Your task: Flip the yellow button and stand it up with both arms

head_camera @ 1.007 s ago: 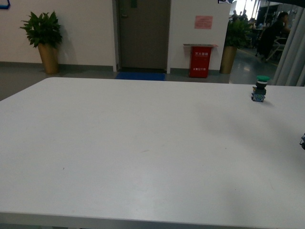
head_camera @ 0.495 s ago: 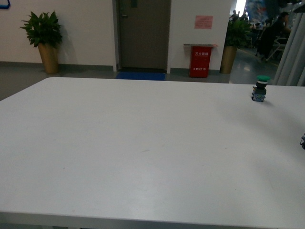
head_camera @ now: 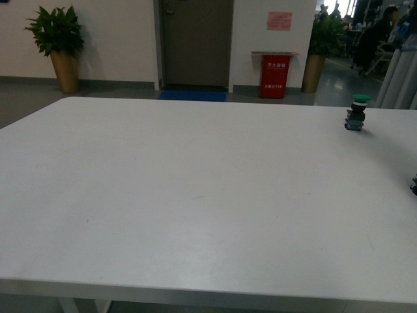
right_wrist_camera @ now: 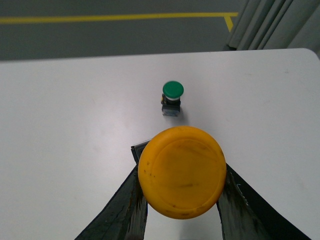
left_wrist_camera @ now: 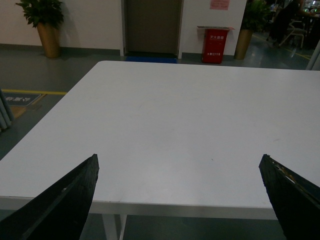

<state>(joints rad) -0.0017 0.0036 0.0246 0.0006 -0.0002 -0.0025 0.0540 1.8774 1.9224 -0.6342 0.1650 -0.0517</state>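
The yellow button [right_wrist_camera: 181, 172] fills the right wrist view, its round yellow-orange cap facing the camera, held above the white table [right_wrist_camera: 75, 115]. My right gripper [right_wrist_camera: 182, 200] is shut on it, a black finger pressing each side below the cap. Only a dark sliver at the front view's right edge [head_camera: 414, 185] hints at another small thing on the table. My left gripper [left_wrist_camera: 180, 200] stands open over the table's near edge, its two black fingertips [left_wrist_camera: 65, 200] far apart with nothing between them. In the front view the yellow button is out of sight.
A green-capped button [head_camera: 356, 111] stands upright at the table's far right, also in the right wrist view [right_wrist_camera: 172, 97] just beyond the yellow cap. Past the table [head_camera: 195, 195] are a door, a red box [head_camera: 274, 75] and potted plants [head_camera: 58, 45].
The front view has shifted slightly, so the table's far edge and the green-capped button sit a little higher in the picture. Nothing on the table has moved.
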